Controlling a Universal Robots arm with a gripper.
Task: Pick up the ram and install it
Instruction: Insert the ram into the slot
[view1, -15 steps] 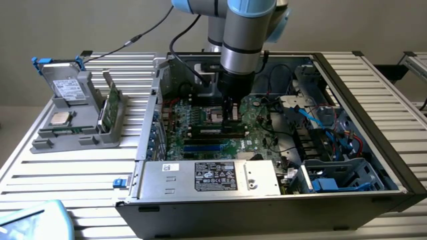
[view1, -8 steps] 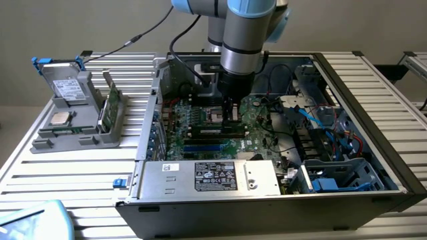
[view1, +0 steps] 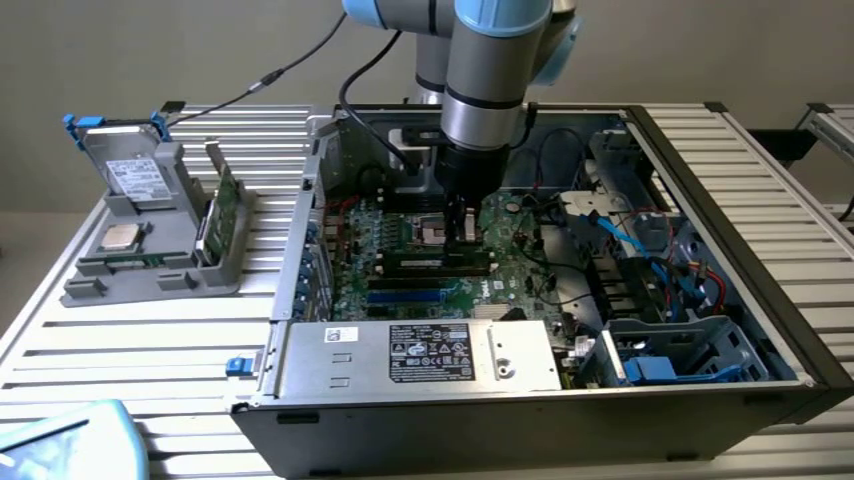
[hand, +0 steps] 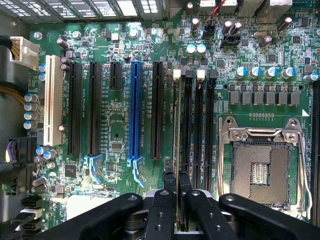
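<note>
Black angular gripper (hand: 176, 182) clamped on the thin, edge-on green ram (hand: 177, 125) among long black slots (hand: 199, 125).

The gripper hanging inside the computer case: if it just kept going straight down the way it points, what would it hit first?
Probably the memory slot on the motherboard. The gripper points straight down with its fingers shut on the ram, which stands edge-on along that slot. How much gap remains is hard to judge.

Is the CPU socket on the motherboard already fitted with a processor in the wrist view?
No. The CPU socket sits bare inside its metal retention frame, with the contact area exposed and no processor seated on it.
</note>
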